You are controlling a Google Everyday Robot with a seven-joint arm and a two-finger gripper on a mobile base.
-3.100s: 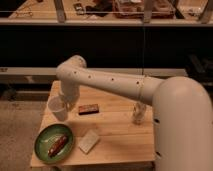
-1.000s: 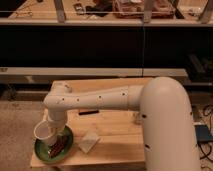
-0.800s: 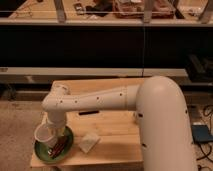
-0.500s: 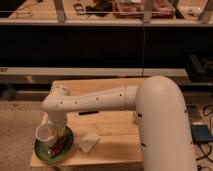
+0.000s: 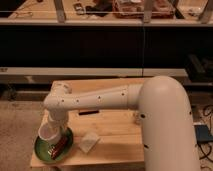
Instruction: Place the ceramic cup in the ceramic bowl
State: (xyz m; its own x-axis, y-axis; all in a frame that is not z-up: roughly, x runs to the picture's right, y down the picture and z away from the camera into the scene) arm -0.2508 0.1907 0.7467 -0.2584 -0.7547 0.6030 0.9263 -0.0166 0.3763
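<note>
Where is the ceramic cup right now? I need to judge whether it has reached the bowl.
In the camera view the ceramic cup is at lower left, over the far-left part of the ceramic bowl, under the end effector and beside a dark reddish item in the bowl.

The surface (image 5: 117, 127) is made of pale wood, smooth, and plank lines can be seen across it. The arm (image 5: 100, 98) is covered in a smooth cream shell that looks like plastic, with a soft shine and small dark dots along it. The hand (image 5: 56, 125) is set low at the arm's end, over the left corner, and is mostly hidden. The ceramic cup (image 5: 49, 133) is plain white and smooth. The ceramic bowl (image 5: 41, 149) is green with a glossy glaze. The pale square pad (image 5: 89, 142) looks matt and soft, maybe cloth or sponge.
</note>
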